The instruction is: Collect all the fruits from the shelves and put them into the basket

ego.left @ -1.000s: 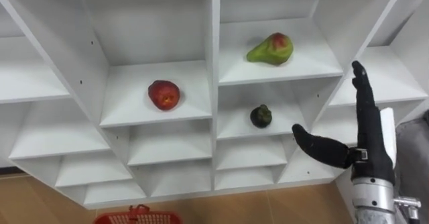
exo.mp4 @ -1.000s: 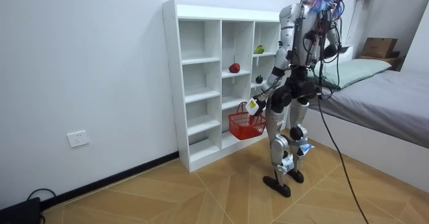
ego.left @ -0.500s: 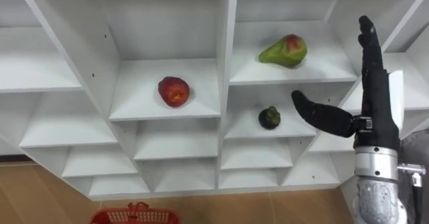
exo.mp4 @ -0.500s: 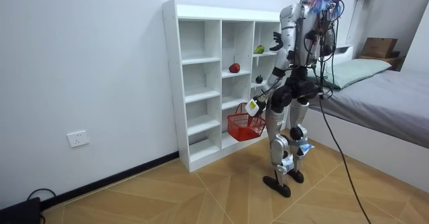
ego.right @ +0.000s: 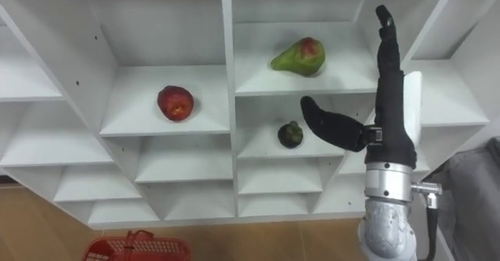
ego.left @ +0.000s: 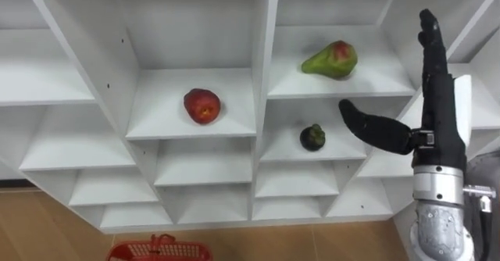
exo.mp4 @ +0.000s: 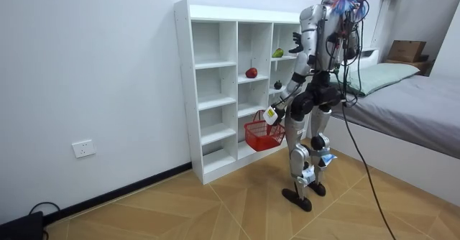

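Basket (ego.left: 160, 252), red, hangs low before the closet (ego.left: 263, 73). In the room view the left hand (exo.mp4: 274, 113) is at its handle, and we cannot tell its grip. Right hand (ego.left: 433, 112) is raised before the shelves, fingers straight, thumb spread, empty. Beyond it we note a pear (ego.left: 331, 59) on an upper shelf, a dark fruit (ego.left: 312, 137) in the compartment below, and a red fruit (ego.left: 201, 105) one compartment left.

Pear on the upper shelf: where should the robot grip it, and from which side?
Best round its broad right end, from the front: the pear lies on its side, neck pointing left, with the open right hand raised to its right.
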Robot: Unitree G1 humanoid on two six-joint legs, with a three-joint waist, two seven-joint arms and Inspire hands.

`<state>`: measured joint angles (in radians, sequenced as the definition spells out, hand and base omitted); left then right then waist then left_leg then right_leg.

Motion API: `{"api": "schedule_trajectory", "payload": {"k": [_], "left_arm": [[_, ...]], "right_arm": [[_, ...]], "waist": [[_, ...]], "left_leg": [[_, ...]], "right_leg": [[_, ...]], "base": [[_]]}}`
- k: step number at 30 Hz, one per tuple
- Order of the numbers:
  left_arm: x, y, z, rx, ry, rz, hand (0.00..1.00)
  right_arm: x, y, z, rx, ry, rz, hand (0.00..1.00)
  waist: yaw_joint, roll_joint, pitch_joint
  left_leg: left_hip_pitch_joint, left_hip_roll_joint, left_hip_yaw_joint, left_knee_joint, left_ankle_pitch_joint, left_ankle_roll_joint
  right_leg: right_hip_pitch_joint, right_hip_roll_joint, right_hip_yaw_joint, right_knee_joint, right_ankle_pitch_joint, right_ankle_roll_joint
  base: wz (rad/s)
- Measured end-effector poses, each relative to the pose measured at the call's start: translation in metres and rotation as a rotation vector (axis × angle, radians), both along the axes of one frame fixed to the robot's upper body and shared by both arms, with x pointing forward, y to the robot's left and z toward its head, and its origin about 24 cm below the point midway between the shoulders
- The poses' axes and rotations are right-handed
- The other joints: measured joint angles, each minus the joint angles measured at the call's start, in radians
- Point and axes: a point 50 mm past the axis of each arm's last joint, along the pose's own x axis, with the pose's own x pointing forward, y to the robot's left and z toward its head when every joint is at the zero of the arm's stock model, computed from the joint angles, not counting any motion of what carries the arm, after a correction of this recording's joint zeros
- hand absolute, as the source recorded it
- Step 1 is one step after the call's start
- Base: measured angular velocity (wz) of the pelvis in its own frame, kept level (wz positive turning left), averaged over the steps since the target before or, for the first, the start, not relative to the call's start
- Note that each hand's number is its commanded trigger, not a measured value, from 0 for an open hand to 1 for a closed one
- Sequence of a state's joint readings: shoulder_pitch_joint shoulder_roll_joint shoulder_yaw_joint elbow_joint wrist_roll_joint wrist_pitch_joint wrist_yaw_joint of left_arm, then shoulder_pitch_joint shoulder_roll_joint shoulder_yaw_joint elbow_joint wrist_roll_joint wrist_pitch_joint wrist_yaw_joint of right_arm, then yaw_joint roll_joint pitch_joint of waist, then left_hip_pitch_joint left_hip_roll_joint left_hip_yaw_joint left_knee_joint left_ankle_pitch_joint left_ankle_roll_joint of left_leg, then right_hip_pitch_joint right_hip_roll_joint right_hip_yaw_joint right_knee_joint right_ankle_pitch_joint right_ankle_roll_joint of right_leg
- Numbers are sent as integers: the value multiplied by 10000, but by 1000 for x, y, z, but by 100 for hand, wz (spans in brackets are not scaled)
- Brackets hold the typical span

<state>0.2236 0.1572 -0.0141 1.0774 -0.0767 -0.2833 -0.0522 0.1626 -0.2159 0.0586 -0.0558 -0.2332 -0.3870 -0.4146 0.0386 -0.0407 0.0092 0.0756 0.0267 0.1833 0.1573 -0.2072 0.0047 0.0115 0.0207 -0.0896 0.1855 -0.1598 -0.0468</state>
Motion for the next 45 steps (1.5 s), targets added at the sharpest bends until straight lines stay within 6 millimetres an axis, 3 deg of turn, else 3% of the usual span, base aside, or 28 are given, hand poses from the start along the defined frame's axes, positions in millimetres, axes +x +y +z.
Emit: {"api": "schedule_trajectory", "payload": {"k": [7,16,24,28,35,45], "left_arm": [[2,4,1,148,32,-280,100],[3,4,0,149,195,-269,100],[9,4,0,123,350,-314,100],[10,2,-1,94,421,-369,100],[11,1,-1,109,455,-486,100],[15,0,0,113,436,-707,100]], "right_arm": [[11,-2,12,334,-509,148,0],[19,-3,2,248,236,553,0],[41,2,12,-15,326,1213,0],[47,3,12,378,604,1515,0],[49,2,7,620,1196,1899,0],[52,1,4,591,1639,2036,0]], "waist": [[-48,-202,-27],[12,-164,-8],[-25,-139,-32],[161,-86,-24],[276,26,-2],[288,9,-9]], "left_leg": [[-11,-25,-225,34,0,0],[-72,-23,-334,39,0,0],[-106,-18,-453,82,1,-2],[-83,-16,-479,98,1,-2],[-106,-27,-494,110,3,2],[-89,-24,-499,108,5,3]], "right_leg": [[128,-35,-215,-93,-1,5],[206,-42,-361,-183,0,3],[185,-53,-511,-166,9,-10],[224,-56,-515,-172,11,-13],[217,-75,-535,-174,11,-13],[222,-76,-550,-170,11,-13]], "base": [[8],[5],[4],[1],[0],[0]]}}
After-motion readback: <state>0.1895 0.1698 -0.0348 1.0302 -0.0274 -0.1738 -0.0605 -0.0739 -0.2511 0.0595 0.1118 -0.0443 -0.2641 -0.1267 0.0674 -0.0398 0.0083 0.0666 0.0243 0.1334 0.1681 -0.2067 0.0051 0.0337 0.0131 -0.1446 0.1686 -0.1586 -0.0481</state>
